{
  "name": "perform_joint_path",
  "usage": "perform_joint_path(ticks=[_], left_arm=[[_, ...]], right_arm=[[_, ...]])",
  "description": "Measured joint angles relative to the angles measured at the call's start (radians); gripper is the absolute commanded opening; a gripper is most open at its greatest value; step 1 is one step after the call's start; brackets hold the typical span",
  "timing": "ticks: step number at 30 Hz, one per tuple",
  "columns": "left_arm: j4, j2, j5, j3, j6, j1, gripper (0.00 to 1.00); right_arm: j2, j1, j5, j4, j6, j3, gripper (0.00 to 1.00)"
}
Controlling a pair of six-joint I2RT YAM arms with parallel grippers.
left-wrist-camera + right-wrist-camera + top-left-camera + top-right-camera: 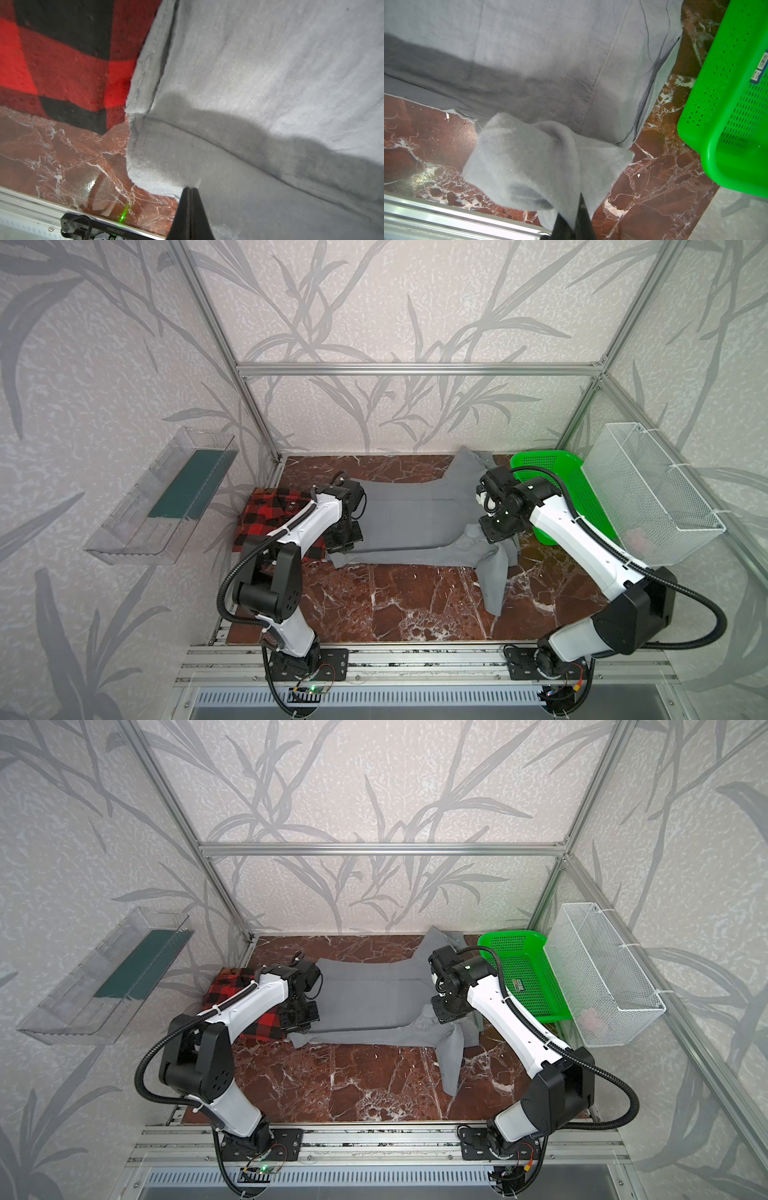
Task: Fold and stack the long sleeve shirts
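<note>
Your counter (415,605) carries the gray shirt (419,518), spread mostly flat, with one sleeve trailing toward the front rail. The plaid shirt (270,510) lies against the gray shirt's hem end, their edges touching. The green basket (582,489) stands just beside the gray shirt's shoulder end. Your left claw (190,191) is pinched fully closed on the gray shirt's hem corner, near the plaid shirt. Your right claw (578,207) is clamped tight on gray cloth at the shoulder end, holding a bunch of it lifted off the counter.
</note>
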Motion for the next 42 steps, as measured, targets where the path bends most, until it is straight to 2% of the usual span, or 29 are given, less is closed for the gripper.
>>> perform_joint_path(ticks=[8,18,20,23,25,26,29,31,32,34,35,36,38,40,42], left_arm=[[-0.027,0.084,-0.018,0.09,0.012,0.024,0.0],[-0.04,0.19,-0.031,0.146,0.025,0.033,0.0],[-0.043,0.204,-0.034,0.162,0.027,0.035,0.04],[-0.054,0.222,-0.038,0.188,0.031,0.042,0.13],[-0.063,0.226,-0.04,0.208,0.037,0.052,0.26],[-0.069,0.226,-0.04,0.218,0.04,0.057,0.29],[-0.085,0.222,-0.031,0.258,0.045,0.071,0.46],[-0.088,0.207,-0.022,0.278,0.05,0.078,0.49],[-0.089,0.195,-0.018,0.285,0.05,0.081,0.58],[-0.084,0.151,-0.002,0.292,0.048,0.084,0.71],[-0.078,0.127,0.005,0.294,0.051,0.083,0.72],[-0.076,0.096,0.017,0.295,0.055,0.083,0.79],[-0.055,0.033,0.037,0.291,0.06,0.083,0.84],[0.0,-0.055,0.057,0.254,0.07,0.083,0.96],[0.071,-0.151,0.072,0.18,0.084,0.083,0.99]], right_arm=[[0.062,-0.015,0.032,-0.001,0.011,-0.001,0.0],[0.167,-0.016,0.057,0.079,0.042,-0.024,0.0],[0.197,-0.016,0.063,0.091,0.046,-0.019,0.0],[0.249,-0.016,0.069,0.101,0.047,-0.002,0.04],[0.283,-0.018,0.072,0.106,0.049,0.017,0.14],[0.296,-0.018,0.074,0.112,0.048,0.023,0.19],[0.316,-0.025,0.077,0.119,0.05,0.036,0.26],[0.327,-0.031,0.069,0.117,0.05,0.061,0.31],[0.332,-0.034,0.066,0.118,0.05,0.074,0.33],[0.348,-0.042,0.058,0.121,0.052,0.111,0.37],[0.356,-0.047,0.053,0.122,0.052,0.125,0.38],[0.364,-0.052,0.049,0.125,0.052,0.141,0.39],[0.376,-0.067,0.039,0.132,0.053,0.163,0.4],[0.377,-0.085,0.031,0.143,0.062,0.167,0.48],[0.362,-0.1,0.013,0.174,0.076,0.154,0.62]])
